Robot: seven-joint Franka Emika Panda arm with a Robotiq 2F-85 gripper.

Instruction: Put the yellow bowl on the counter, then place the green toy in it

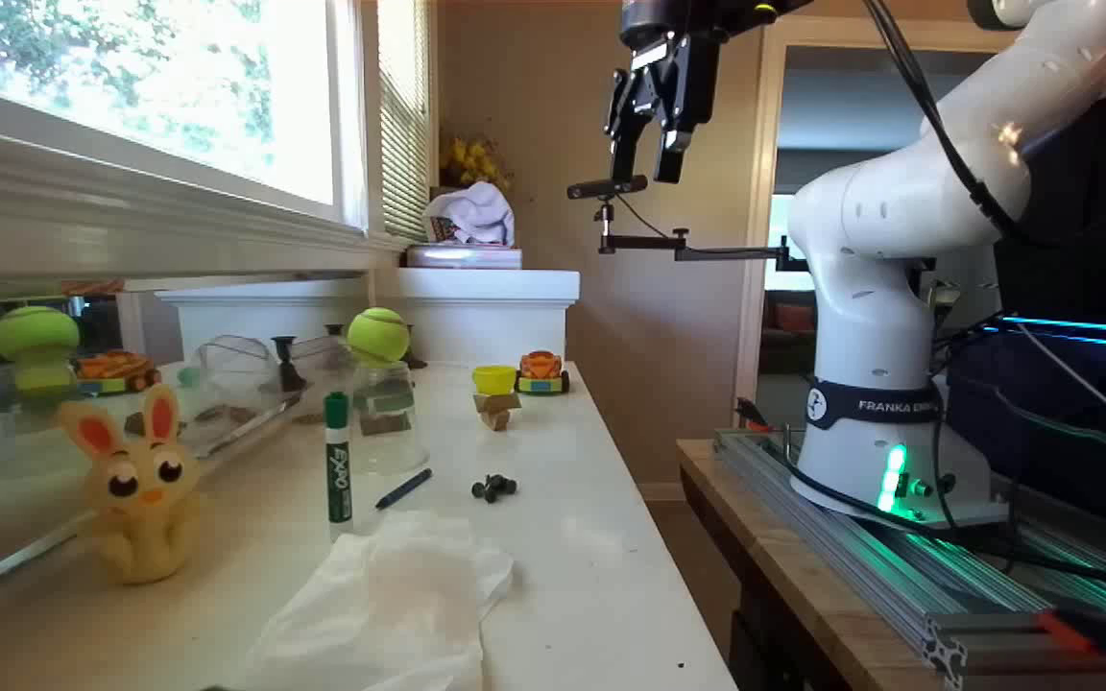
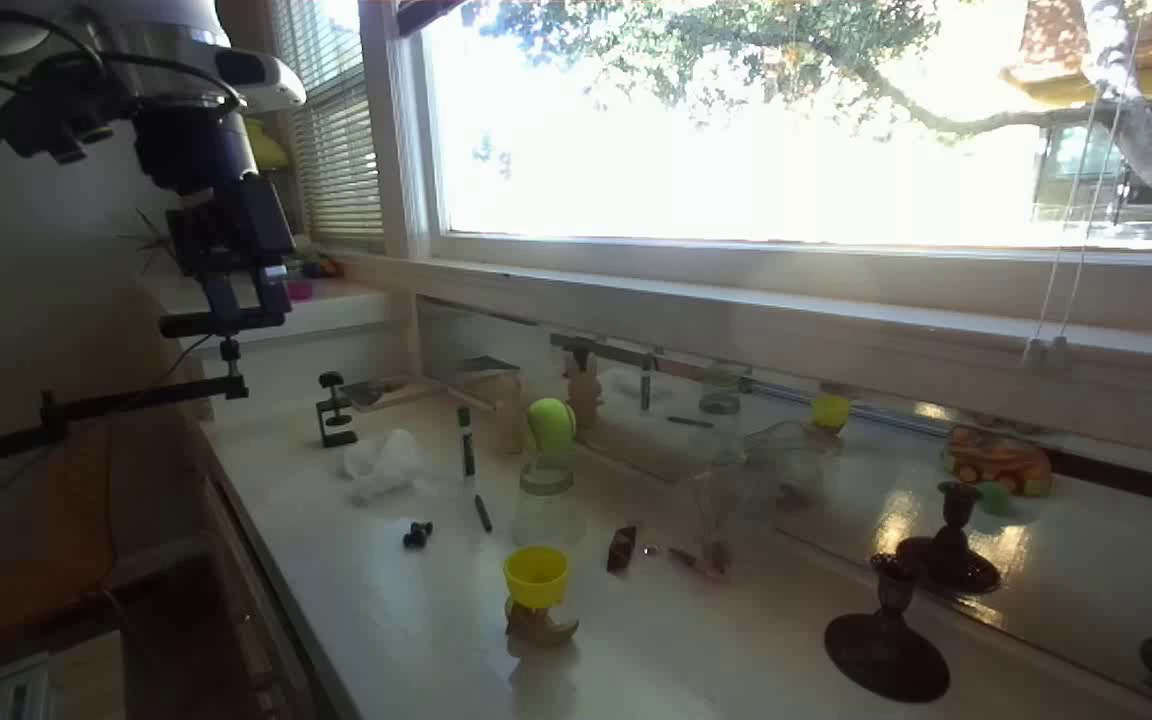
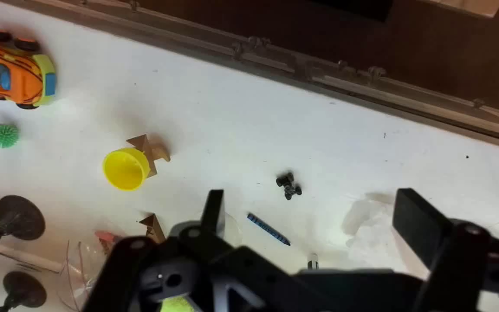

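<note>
The yellow bowl [image 3: 124,169] [image 1: 493,380] [image 2: 536,578] sits raised and tilted on a small brown piece [image 2: 536,625] that stands on the white counter [image 3: 241,121] [image 1: 572,557]. In the wrist view a spiky green ball, the green toy [image 3: 3,135], lies on the counter beyond the bowl, near the orange car. It is not directly visible in the exterior views. My gripper [image 3: 310,192] [image 1: 647,173] hangs high above the counter in both exterior views, well away from bowl and toy. Its fingers are spread wide with nothing between them.
A tennis ball [image 1: 379,336] rests on a clear jar. Around it are an upright marker [image 1: 338,461], a crayon [image 3: 269,229], a small black toy [image 3: 288,185] and crumpled tissue [image 1: 390,605]. Dark candlesticks [image 2: 886,640] and an orange toy car [image 3: 15,73] stand toward one end.
</note>
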